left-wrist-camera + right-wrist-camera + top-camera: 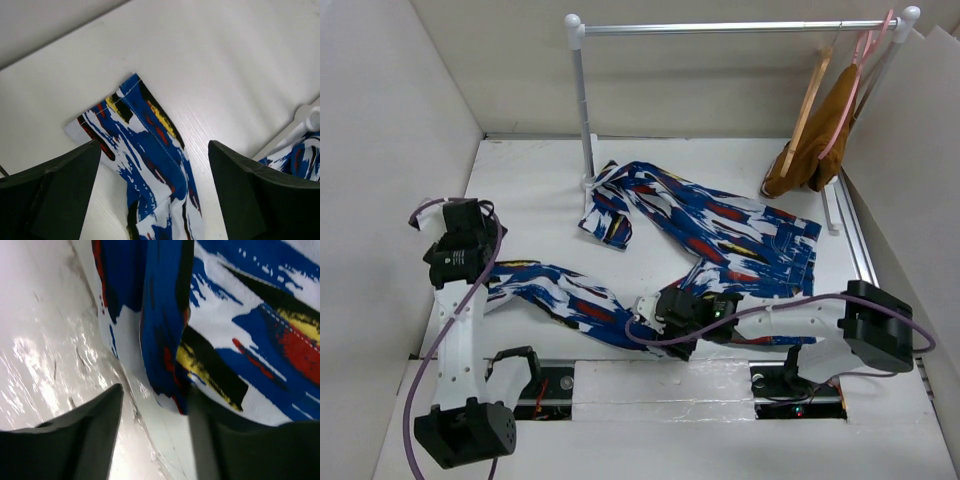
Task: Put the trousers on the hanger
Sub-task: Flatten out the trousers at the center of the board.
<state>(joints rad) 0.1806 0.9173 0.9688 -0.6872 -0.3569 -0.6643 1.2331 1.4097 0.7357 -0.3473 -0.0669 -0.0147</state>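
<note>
Sprawling over the white desk (pixel 530 190): bright blue streaked fabric trousers (pixel 720 225). Left hand (pixel 154 150) hovers wide above one leg cuff, gripping nothing. Right hand (pixel 155 390) half parted beside a trouser fold. Light tan wooden hanger (pixel 810 100) hangs on the metal rail (pixel 720 28), well apart.

The right gripper (pixel 648 312) hides the middle of the trousers (pixel 720 225); the hook of the hanger (pixel 809 98) is too thin to trace.

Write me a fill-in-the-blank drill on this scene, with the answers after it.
The trousers lie spread on the white ____.
The wooden hanger hangs from the metal ____.
The left gripper hovers over a trouser cuff, jaws ____.
Answers: table, rail, open.
</note>
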